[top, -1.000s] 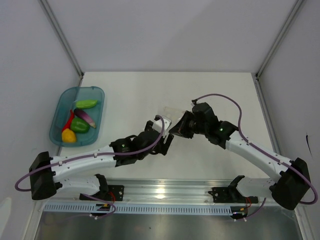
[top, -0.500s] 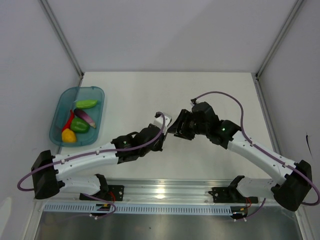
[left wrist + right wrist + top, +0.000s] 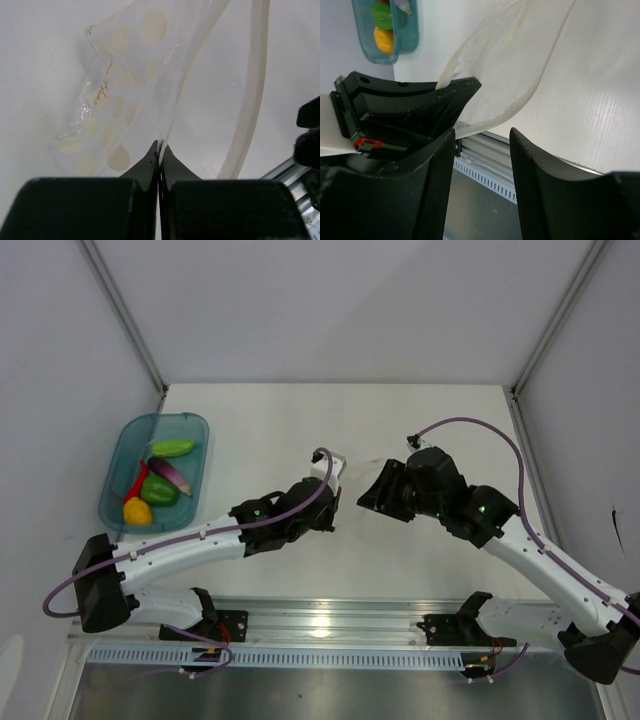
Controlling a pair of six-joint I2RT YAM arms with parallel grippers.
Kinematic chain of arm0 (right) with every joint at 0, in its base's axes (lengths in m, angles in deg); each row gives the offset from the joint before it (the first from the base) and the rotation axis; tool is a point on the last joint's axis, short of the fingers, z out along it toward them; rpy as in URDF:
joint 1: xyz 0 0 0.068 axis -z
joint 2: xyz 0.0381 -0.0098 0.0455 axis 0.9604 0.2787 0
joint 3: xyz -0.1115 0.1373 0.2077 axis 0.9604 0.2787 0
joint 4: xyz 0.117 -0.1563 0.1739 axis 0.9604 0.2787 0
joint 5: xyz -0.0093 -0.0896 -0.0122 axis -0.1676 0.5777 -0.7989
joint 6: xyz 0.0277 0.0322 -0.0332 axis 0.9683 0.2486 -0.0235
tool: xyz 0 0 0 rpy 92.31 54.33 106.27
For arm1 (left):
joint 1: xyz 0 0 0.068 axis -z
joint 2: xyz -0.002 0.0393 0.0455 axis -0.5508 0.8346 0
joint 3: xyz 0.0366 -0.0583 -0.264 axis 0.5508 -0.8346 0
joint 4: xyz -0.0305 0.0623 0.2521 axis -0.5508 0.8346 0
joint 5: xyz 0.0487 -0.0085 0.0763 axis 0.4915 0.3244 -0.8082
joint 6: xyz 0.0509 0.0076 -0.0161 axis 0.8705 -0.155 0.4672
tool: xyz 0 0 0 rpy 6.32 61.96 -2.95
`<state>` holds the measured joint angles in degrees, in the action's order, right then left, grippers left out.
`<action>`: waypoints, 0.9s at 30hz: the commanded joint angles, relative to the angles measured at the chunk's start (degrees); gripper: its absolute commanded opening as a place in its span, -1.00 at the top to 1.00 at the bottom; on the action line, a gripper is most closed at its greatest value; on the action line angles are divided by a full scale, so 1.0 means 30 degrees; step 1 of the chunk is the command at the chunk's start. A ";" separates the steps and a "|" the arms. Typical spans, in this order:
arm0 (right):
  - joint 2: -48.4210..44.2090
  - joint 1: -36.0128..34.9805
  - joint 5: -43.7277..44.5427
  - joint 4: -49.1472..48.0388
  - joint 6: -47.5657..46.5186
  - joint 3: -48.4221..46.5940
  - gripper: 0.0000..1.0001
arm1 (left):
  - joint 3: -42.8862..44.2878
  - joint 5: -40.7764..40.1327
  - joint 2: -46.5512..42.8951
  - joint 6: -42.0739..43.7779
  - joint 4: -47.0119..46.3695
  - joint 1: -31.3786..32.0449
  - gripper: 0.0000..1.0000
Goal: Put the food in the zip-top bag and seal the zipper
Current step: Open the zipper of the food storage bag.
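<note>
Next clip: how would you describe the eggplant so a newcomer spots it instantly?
At the left edge of the table sits a teal tray of toy vegetables. The eggplant lies near its middle, between the long green vegetable and the round green one. It is the only purple piece there.

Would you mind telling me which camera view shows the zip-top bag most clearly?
The left wrist view: the zip-top bag fills the frame, dots and zipper visible, its edge pinched in the left gripper. The right wrist view shows only undotted film near its mouth; the top external view, a faint clear patch.
</note>
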<state>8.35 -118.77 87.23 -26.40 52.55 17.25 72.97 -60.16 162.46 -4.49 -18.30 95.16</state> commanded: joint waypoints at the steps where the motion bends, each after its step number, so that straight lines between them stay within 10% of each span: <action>1: 0.0014 -0.0105 0.1146 0.0480 0.0876 0.0481 0.01 | 0.0128 0.0343 -0.0123 -0.0816 -0.0378 -0.0070 0.99; 18: 0.3117 0.0071 0.3255 -0.2538 0.1642 0.1128 -0.25 | -0.1629 0.2043 -0.2436 -0.1373 -0.2078 -0.0070 0.99; 20: 0.3792 0.0129 0.3400 -0.2773 0.1260 0.0953 -0.05 | -0.1660 0.2132 -0.2730 -0.1403 -0.2165 -0.0070 0.99; 21: 0.3881 0.0129 0.3401 -0.2919 0.0650 0.0807 0.47 | -0.1631 0.2190 -0.2935 -0.1461 -0.2224 -0.0099 0.99; 24: 0.3883 0.0042 0.3400 -0.3711 -0.0263 0.0747 1.00 | -0.1455 0.2423 -0.3170 -0.2044 -0.2166 -0.0274 0.99; 27: 0.3648 -0.0192 0.4743 -0.2285 -0.0528 -0.0127 1.00 | -0.1455 0.3710 -0.3259 -0.2866 -0.2457 -0.1034 0.99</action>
<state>20.61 -118.72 96.04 -34.31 53.28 21.03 68.01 -52.86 154.18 -9.65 -22.84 93.98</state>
